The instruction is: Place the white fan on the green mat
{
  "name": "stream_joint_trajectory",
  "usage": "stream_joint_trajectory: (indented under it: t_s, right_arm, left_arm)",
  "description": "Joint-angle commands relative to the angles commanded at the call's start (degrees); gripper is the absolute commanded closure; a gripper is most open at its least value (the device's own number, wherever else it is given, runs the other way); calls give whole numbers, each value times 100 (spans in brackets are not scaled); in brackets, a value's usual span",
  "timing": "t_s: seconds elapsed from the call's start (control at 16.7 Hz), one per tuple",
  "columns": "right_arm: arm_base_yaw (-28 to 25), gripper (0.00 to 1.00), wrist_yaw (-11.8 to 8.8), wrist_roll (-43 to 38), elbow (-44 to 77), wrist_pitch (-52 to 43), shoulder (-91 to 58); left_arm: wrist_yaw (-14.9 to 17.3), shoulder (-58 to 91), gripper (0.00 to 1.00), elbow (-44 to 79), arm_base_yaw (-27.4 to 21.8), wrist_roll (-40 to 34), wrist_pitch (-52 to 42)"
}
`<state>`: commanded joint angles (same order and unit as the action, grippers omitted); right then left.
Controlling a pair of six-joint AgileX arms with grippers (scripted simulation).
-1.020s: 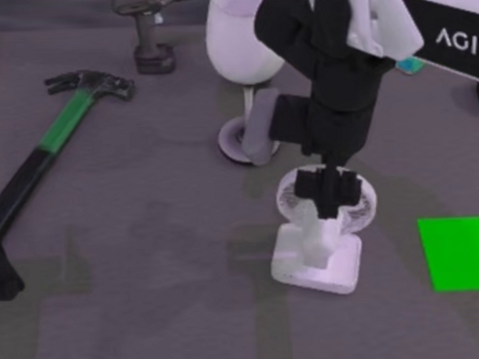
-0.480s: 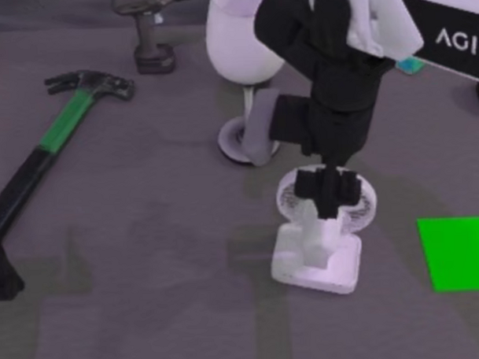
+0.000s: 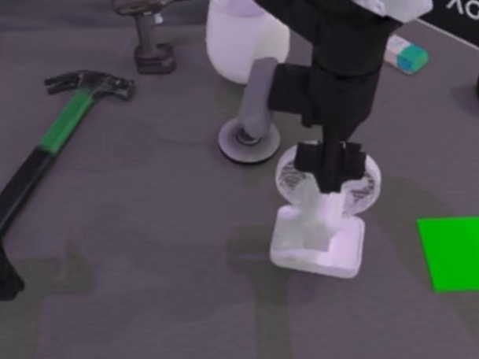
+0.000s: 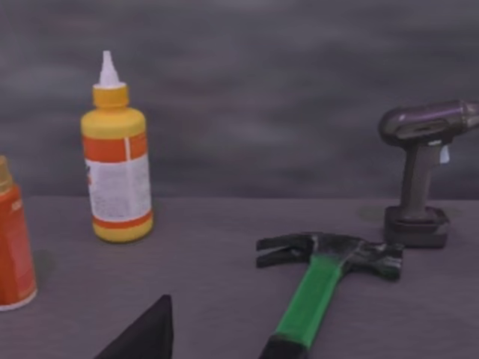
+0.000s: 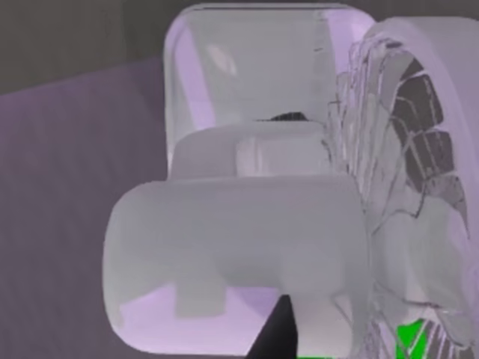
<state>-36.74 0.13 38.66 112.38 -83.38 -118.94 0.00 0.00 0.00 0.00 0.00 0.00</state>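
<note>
The right hand (image 3: 330, 167) had closed on the white fan (image 3: 320, 224) by the motor housing behind its round head (a sensible grip for carrying it upright), mid-desk, well left of the green mat (image 3: 459, 252). The left arm sat idle at the desk's left edge.

- The right arm covers the top of the wine glass (image 3: 247, 45) and part of the white fan (image 3: 320, 224)'s round head.
- The green mat (image 3: 460, 252) runs off the picture's edge, past the right gripper (image 3: 330, 172).
- The hammer (image 4: 329, 288)'s handle is cut off in the left wrist view.
- Only a dark tip of the left gripper (image 4: 142, 340) shows there.
</note>
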Motion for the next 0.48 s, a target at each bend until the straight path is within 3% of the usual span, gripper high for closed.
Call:
stream_joint_trajectory:
  t_s: [0.48]
  right_arm:
    - [23,100,-2,-66,210,-222,24]
  left_arm:
    - [0,0,0,0,0,0,0]
